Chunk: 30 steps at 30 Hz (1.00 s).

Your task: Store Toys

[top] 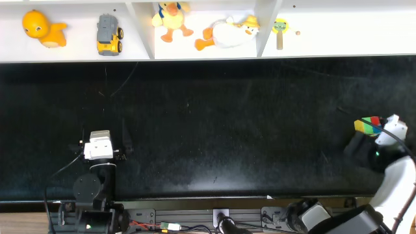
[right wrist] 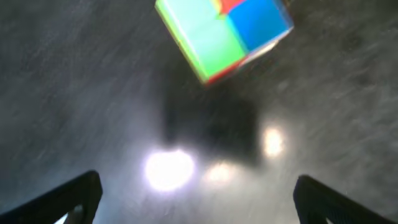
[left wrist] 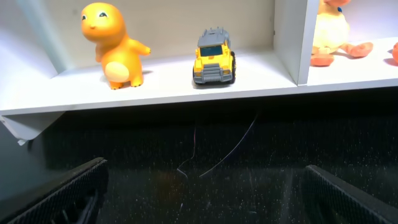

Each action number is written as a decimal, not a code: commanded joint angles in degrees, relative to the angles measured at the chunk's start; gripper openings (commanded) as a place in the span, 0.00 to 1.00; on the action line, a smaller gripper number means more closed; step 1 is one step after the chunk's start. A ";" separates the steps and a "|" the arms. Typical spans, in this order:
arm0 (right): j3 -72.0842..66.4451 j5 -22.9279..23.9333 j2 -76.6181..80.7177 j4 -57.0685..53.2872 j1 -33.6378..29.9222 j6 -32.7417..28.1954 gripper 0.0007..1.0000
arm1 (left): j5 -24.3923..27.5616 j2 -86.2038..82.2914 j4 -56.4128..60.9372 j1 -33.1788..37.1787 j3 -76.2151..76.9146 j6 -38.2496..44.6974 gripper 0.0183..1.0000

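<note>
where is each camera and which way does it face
Top view: fixed overhead, looking down on black table and white shelf; both arms at bottom edge.
Left wrist view: on left arm, faces shelf's orange toy figure and yellow toy truck; open left gripper shows.
Right wrist view: on right arm, looks down at multicoloured cube; open right gripper shows.
Shared: top and left wrist show figure and truck.

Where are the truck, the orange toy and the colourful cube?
truck (left wrist: 214, 59), left wrist view, on its yellow hood.
orange toy (left wrist: 117, 53), left wrist view, on its chest.
colourful cube (right wrist: 204, 37), right wrist view, on its green face.
</note>
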 commanded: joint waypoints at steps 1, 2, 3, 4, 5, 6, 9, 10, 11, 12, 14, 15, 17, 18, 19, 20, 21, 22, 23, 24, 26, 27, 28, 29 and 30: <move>7.69 -9.94 -0.70 -3.34 -6.95 -13.75 1.00 | 0.37 -0.68 -0.20 -0.31 -0.04 0.85 1.00; 9.01 -9.94 -0.70 -4.22 -8.41 -15.47 1.00 | 0.37 -0.68 -0.20 -0.31 -0.04 0.85 1.00; 10.49 -9.90 -0.70 -5.33 -9.86 -18.08 0.99 | 0.37 -0.68 -0.20 -0.31 -0.04 0.85 1.00; 11.85 -9.64 -0.70 -6.27 -11.04 -20.24 0.99 | 0.37 -0.68 -0.20 -0.31 -0.04 0.85 1.00; 13.03 -9.16 -0.70 -6.97 -11.87 -22.05 0.98 | 0.37 -0.68 -0.20 -0.31 -0.04 0.85 1.00; 13.94 -8.74 -0.70 -7.45 -12.37 -23.10 0.98 | 0.37 -0.68 -0.20 -0.31 -0.04 0.85 1.00; 15.82 -7.67 -0.66 -9.01 -12.70 -28.37 0.98 | 0.37 -0.68 -0.20 -0.31 -0.04 0.85 1.00; 16.00 -7.30 -0.66 -8.98 -12.70 -30.05 0.99 | 0.37 -0.68 -0.20 -0.31 -0.04 0.85 1.00; 16.00 -7.28 -0.66 -8.74 -12.70 -31.26 0.99 | 0.37 -0.68 -0.20 -0.31 -0.04 0.85 1.00; 16.00 -7.28 -0.63 -8.63 -12.70 -32.92 1.00 | 0.37 -0.68 -0.20 -0.31 -0.04 0.85 1.00; 16.00 -7.13 -0.55 -8.37 -12.76 -35.89 1.00 | 0.37 -0.68 -0.20 -0.31 -0.04 0.85 1.00; 16.00 -7.13 -0.42 -8.11 -12.79 -37.18 1.00 | 0.37 -0.68 -0.20 -0.31 -0.04 0.85 1.00; 16.00 -7.17 -0.11 -6.86 -12.87 -38.53 1.00 | 0.37 -0.68 -0.20 -0.31 -0.04 0.85 1.00; 16.00 -7.28 0.13 -6.32 -12.92 -39.56 1.00 | 0.37 -0.68 -0.20 -0.31 -0.04 0.85 1.00; 16.00 -7.39 0.37 -5.97 -13.00 -40.44 1.00 | 0.37 -0.68 -0.20 -0.31 -0.04 0.85 1.00; 16.02 -7.45 0.72 -5.84 -13.03 -42.01 1.00 | 0.37 -0.68 -0.20 -0.31 -0.04 0.85 1.00; 16.02 -7.52 0.98 -5.81 -13.03 -43.08 1.00 | 0.37 -0.68 -0.20 -0.31 -0.04 0.85 1.00; 16.02 -7.61 1.25 -5.79 -13.03 -43.74 1.00 | 0.37 -0.68 -0.20 -0.31 -0.04 0.85 1.00; 16.02 -7.65 1.53 -5.75 -13.03 -44.24 1.00 | 0.37 -0.68 -0.20 -0.31 -0.04 0.85 1.00; 16.02 -7.80 1.90 -5.51 -13.07 -44.33 1.00 | 0.37 -0.68 -0.20 -0.31 -0.04 0.85 1.00; 16.02 -8.13 2.89 -4.74 -13.42 -44.54 1.00 | 0.37 -0.68 -0.20 -0.31 -0.04 0.85 1.00; 16.02 -8.22 3.45 -4.17 -13.57 -44.52 1.00 | 0.37 -0.68 -0.20 -0.31 -0.04 0.85 1.00; 16.02 -8.22 4.22 -3.50 -13.86 -44.65 1.00 | 0.37 -0.68 -0.20 -0.31 -0.04 0.85 1.00; 16.02 -8.17 4.76 -3.08 -14.10 -44.76 1.00 | 0.37 -0.68 -0.20 -0.31 -0.04 0.85 1.00; 16.02 -8.13 5.29 -2.58 -14.29 -44.81 1.00 | 0.37 -0.68 -0.20 -0.31 -0.04 0.85 1.00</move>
